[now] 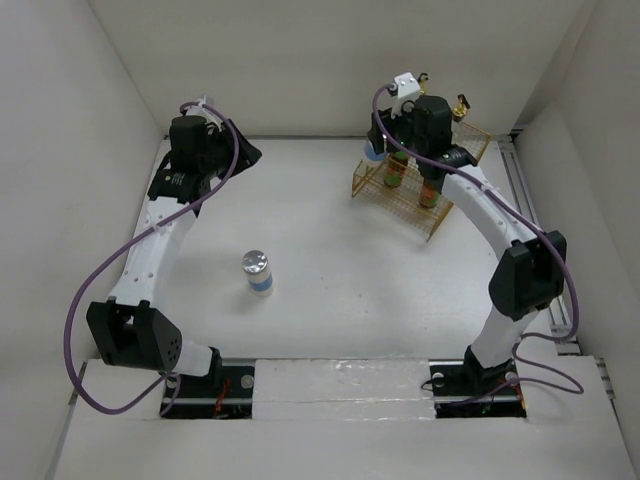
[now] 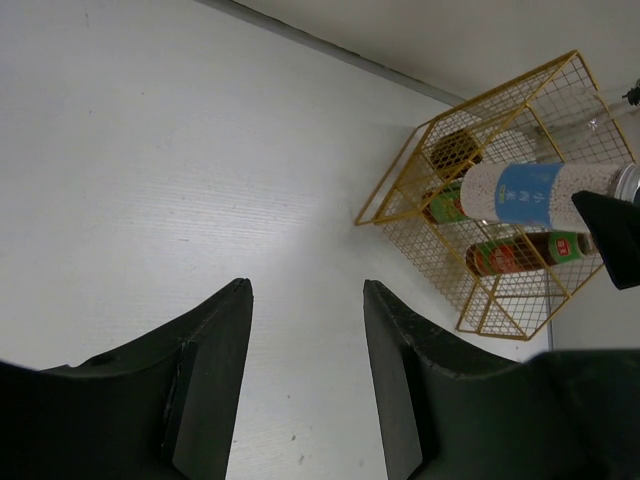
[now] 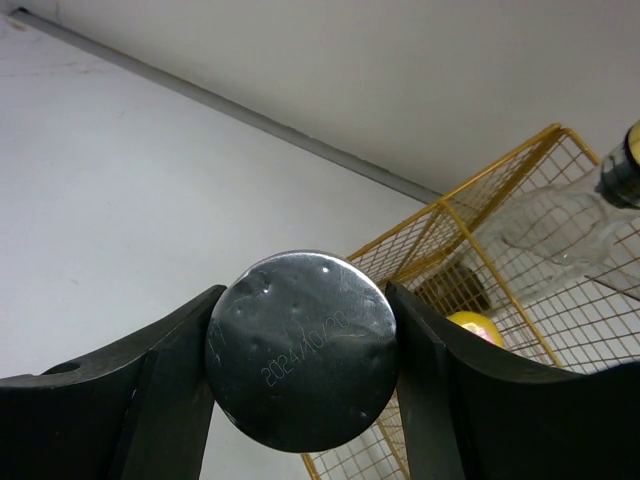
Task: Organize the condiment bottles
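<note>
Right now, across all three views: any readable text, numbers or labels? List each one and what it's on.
"2024/10/28": stamped on the silver lid in the right wrist view; the last two digits are uncertain.
Blue label on the same jar, left wrist view: white characters, too blurred to read.
Sauce bottles: red and green labels, print too small to read.
Standing jar, top view: blue band, nothing legible.

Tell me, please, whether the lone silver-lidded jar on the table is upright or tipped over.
Upright: in the top view the silver-lidded jar stands on its base, its round lid facing up.
</note>
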Controlling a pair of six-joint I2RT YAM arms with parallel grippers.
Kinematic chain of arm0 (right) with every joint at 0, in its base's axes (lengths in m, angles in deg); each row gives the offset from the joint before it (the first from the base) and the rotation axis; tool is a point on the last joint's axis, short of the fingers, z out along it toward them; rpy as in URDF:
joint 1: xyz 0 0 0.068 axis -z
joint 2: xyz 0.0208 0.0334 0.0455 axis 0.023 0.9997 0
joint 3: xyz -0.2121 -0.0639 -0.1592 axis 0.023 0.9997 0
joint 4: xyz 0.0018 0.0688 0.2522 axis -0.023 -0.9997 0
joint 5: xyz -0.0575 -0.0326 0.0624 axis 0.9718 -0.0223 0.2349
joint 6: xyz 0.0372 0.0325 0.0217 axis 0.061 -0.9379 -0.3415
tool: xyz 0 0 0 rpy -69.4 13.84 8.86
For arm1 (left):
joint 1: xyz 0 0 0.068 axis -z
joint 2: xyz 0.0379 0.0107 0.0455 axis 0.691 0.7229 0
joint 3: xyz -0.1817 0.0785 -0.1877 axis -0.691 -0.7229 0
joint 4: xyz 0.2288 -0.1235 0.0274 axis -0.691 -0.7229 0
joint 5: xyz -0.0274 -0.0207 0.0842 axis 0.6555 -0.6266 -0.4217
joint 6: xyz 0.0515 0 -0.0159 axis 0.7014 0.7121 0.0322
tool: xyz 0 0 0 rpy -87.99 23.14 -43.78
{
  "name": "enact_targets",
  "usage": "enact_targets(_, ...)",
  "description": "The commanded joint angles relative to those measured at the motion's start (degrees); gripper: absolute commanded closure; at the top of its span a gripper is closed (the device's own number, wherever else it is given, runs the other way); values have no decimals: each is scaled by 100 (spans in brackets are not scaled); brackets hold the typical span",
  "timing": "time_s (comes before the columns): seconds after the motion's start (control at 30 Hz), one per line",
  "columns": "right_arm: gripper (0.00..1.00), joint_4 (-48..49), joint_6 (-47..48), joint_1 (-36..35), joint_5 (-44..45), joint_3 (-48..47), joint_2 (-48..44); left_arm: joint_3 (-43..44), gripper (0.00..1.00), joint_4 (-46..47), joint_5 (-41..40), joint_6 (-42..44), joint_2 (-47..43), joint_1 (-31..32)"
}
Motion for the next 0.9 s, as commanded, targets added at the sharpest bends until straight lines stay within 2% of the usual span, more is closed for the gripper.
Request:
enact_targets(0.0,82,216,26,48,-98,352,-314,68,56,51,-23,54,-68,7)
enact_targets(0.2,84,270,26,48,-45,423,-631,121,56,51,-75,54,-16,7)
enact_targets(0.5,84,270,79,171,-114,484,-131,121,56,51,-75,106,-16,7)
enact_targets(0.73,76,270,27,118,-168,836,274,121,56,51,-75,106,-16,7)
enact_targets(0.83,66,270,-26,118,-168,836,327,121,54,51,-75,106,-16,7)
enact_targets(0.87,54,270,-27,118,-168,836,327,121,54,51,-75,106,-16,7)
